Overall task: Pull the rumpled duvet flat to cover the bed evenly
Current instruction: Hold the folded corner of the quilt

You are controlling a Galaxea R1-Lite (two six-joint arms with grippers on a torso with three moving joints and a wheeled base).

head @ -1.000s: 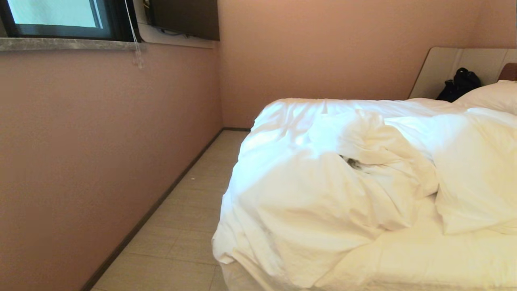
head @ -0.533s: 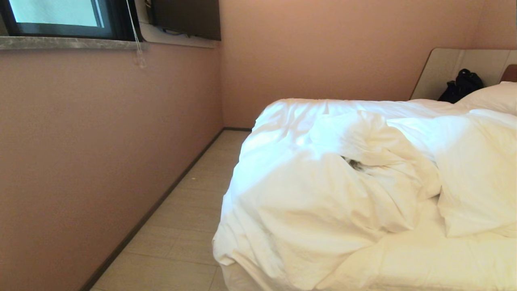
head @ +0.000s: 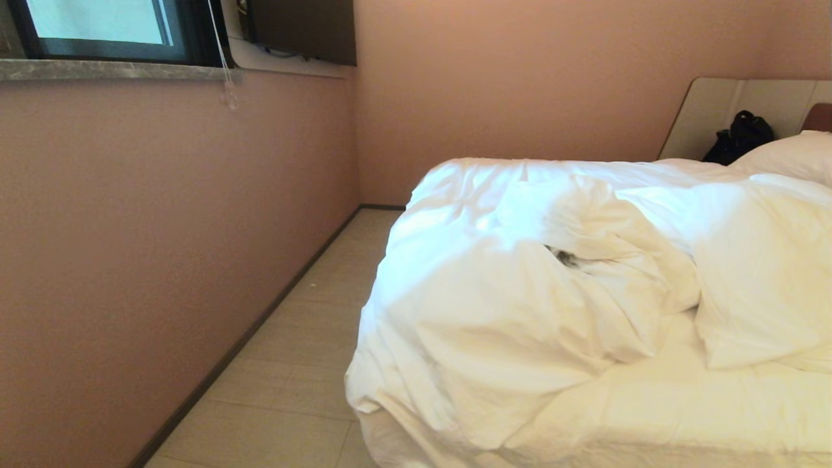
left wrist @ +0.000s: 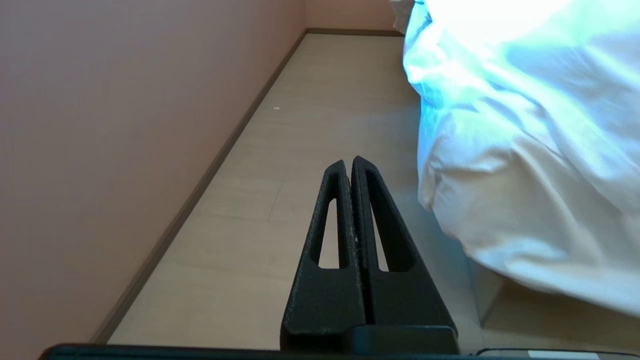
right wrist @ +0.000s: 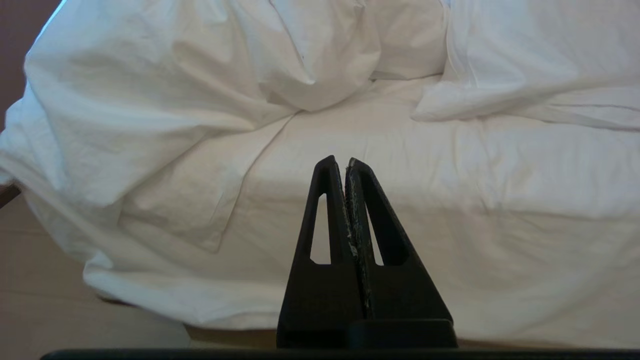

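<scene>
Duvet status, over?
Left gripper shut, empty, over floor. Right gripper shut, empty, facing bed. Duvet bunched. Black bag by headboard.

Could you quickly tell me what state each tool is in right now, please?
Left tool: closed, holding nothing, over the floor beside the bed.
Right tool: closed, holding nothing, pointed at the duvet.

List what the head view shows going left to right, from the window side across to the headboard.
Window → pink side wall → strip of floor → rumpled duvet → black bag → pillow by the headboard.
</scene>
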